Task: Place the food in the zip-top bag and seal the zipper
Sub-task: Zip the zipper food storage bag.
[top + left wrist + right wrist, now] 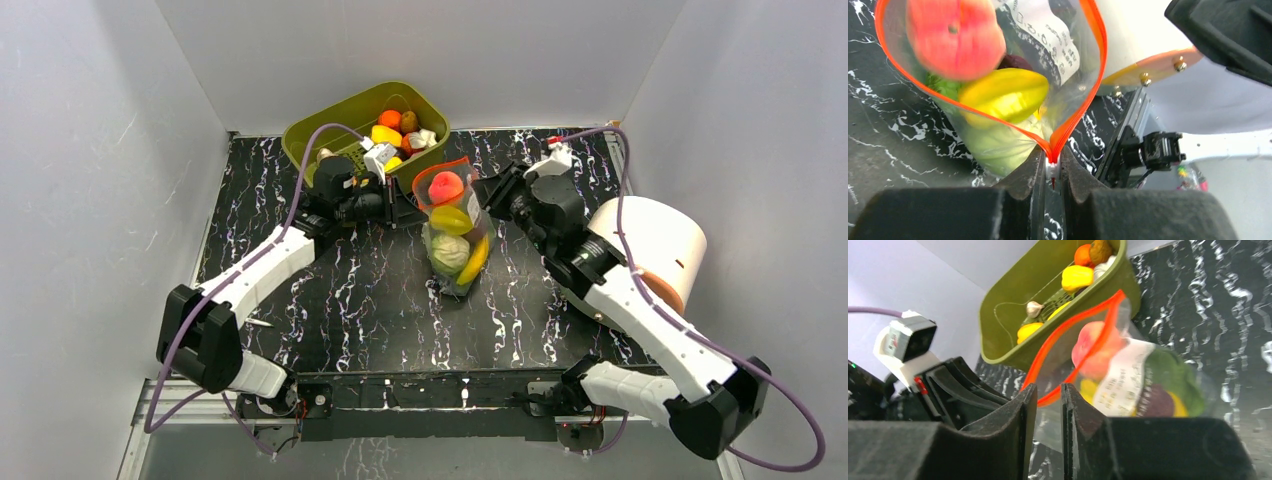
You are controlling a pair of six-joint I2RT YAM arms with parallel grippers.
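The clear zip-top bag (458,280) lies mid-table with its mouth raised. It holds a red piece (446,187), a yellow piece (452,219), the pale green cabbage (450,253) and the banana (476,260). My left gripper (405,207) is shut on the white end of the red-orange zipper (1083,100), and its tips (1052,167) pinch that end. The red piece (955,37), the yellow piece (1003,95) and the cabbage (998,145) show through the plastic. My right gripper (1049,400) stands a narrow gap apart, clear of the bag's other mouth edge (1073,390). The zipper (1068,345) is unsealed.
The olive-green tub (330,125) stands at the back left of the mat with several loose toy foods in it; it also shows in the right wrist view (1008,330). A big white cylinder (650,235) with an orange base stands at the right. Grey walls enclose the table.
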